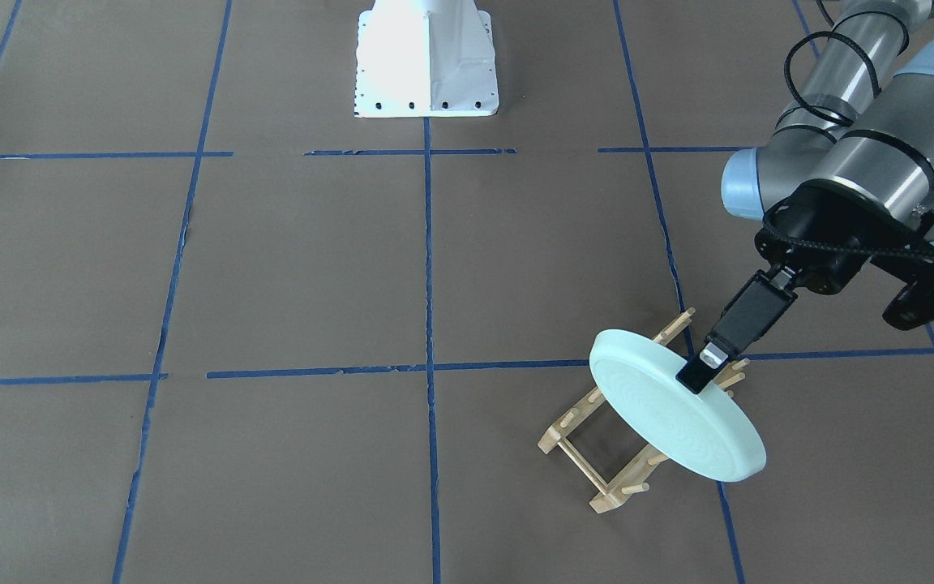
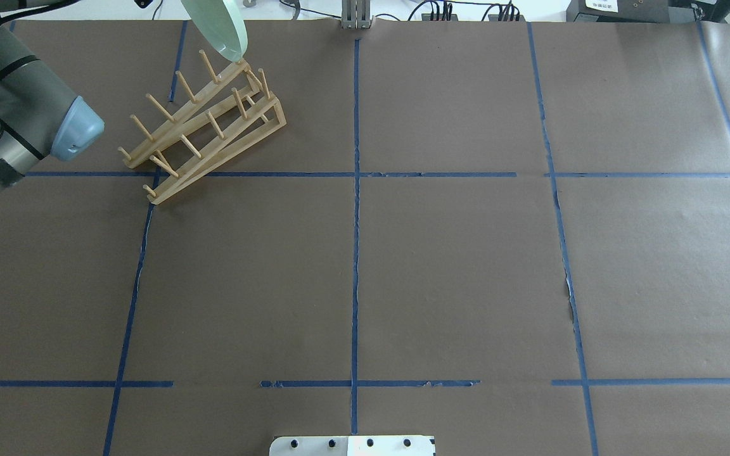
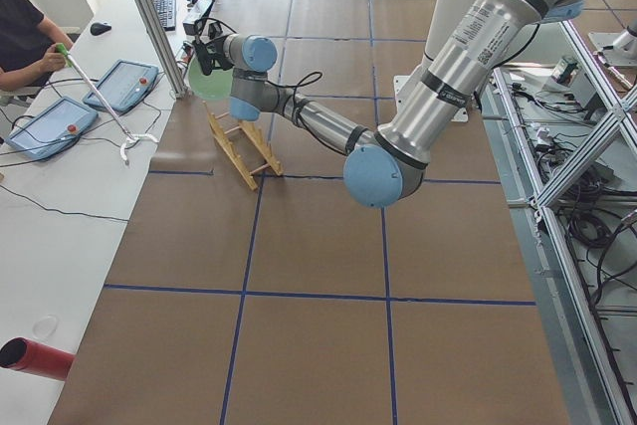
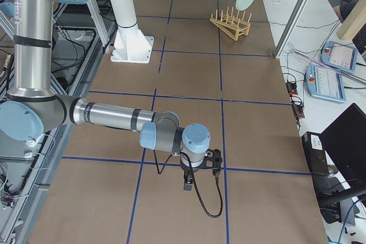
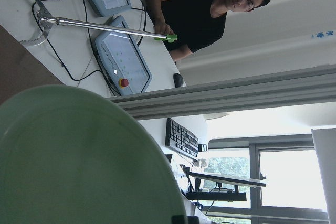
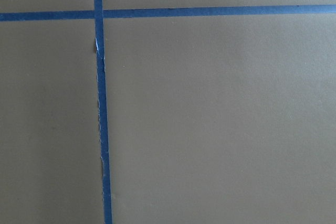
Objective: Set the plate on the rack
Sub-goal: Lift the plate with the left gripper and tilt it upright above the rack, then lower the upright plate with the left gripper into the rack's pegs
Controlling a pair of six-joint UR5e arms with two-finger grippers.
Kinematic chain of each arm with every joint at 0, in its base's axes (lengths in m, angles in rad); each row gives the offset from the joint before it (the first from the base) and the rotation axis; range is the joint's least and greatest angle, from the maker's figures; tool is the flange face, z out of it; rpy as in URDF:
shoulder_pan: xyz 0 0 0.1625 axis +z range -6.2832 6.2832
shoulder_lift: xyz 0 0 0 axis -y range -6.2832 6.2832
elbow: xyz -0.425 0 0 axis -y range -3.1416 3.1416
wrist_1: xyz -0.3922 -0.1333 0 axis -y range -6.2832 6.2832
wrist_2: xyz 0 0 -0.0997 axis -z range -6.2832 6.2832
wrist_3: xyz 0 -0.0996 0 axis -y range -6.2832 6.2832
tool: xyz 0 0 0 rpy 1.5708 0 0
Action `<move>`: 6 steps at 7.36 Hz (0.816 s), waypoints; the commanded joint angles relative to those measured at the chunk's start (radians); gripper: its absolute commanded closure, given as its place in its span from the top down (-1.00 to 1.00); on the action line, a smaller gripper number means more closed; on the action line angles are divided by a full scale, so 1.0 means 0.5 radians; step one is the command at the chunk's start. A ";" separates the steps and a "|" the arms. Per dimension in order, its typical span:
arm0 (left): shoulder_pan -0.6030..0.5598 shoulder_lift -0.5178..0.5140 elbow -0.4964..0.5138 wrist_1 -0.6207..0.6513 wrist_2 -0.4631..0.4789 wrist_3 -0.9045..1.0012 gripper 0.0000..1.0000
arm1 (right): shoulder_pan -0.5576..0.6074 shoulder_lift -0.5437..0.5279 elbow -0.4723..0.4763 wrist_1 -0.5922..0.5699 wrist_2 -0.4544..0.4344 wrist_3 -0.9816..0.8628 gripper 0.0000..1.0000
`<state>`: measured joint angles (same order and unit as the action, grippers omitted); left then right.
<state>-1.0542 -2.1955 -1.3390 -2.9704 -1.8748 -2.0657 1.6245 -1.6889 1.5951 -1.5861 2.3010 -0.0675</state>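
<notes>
The pale mint-green plate (image 1: 661, 414) is held tilted on edge over the end of the light-wood rack (image 1: 597, 474) that lies farthest from the robot. My left gripper (image 1: 692, 381) is shut on the plate's upper rim, one black finger (image 1: 747, 320) lying across its face. In the overhead view the plate's lower edge (image 2: 222, 31) hangs just over the pegs of the rack (image 2: 206, 123); I cannot tell if it touches them. The plate fills the lower left of the left wrist view (image 5: 79, 156). My right gripper (image 4: 189, 184) hovers low over bare table far from the rack; I cannot tell if it is open or shut.
The rack stands on brown paper marked with blue tape lines (image 1: 428, 268). The white robot base (image 1: 426, 61) is at the table's robot side. Beyond the table edge by the rack are a metal post (image 3: 149, 17), teach pendants (image 3: 119, 87) and a seated operator (image 5: 205, 14).
</notes>
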 commanded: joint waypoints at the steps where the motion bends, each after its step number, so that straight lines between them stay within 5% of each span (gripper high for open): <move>1: 0.025 -0.027 0.134 -0.069 0.040 0.062 -1.00 | 0.000 0.000 0.000 0.000 0.000 0.000 1.00; 6: 0.111 0.019 0.138 -0.149 0.025 0.299 -1.00 | 0.000 0.000 -0.003 0.000 0.000 0.000 1.00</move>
<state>-1.0043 -2.1925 -1.2724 -3.0362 -1.8615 -1.9535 1.6245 -1.6889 1.5943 -1.5861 2.3010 -0.0675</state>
